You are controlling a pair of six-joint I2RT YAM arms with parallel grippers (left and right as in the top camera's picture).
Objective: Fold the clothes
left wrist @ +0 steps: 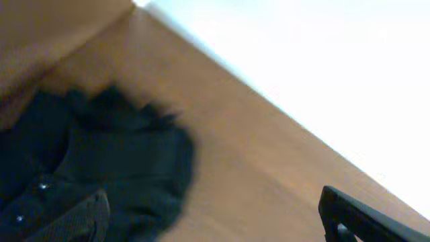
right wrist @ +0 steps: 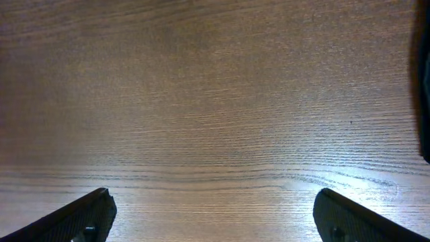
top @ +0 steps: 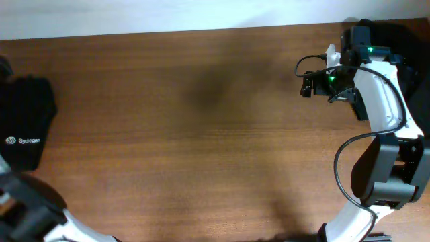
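L gripper [left wrist: 213, 199] is released. In the L wrist view its two fingers [left wrist: 80, 216] sit at the bottom corners, far apart, w/ part of the garment & bare table showing between them. That view is blurred (motion or focus, can't say which). The garment [top: 23, 124], black & soft, fills the picture's left side there. One finger overlaps the garment's edge in the pic, but whether it touches the cloth can't be told. The cloth looks rumpled at its edges in that view.

Overhead: the garment lies at the table's far left edge, partly cut off by the frame. It is a compact dark bundle w/ a small white logo [top: 23, 140] on its near part. L arm [top: 30, 212] is in the bottom-left corner, blurred, just on the near side of the garment. Contact can't be seen from above.

R gripper [right wrist: 213, 196] is also released. Its fingers [right wrist: 80, 218] are wide apart at the bottom of the R wrist view, w/ only wood grain between & ahead of them, holding nothing. A dark sliver [right wrist: 424, 81] shows at that view's right edge, too little to name.

R arm [top: 383, 107] stands at the table's right side w/ its wrist near the far right corner. It has green lights [top: 369, 50] on it & is well apart from the garment. A pale wall [top: 201, 13] runs beyond the far edge.
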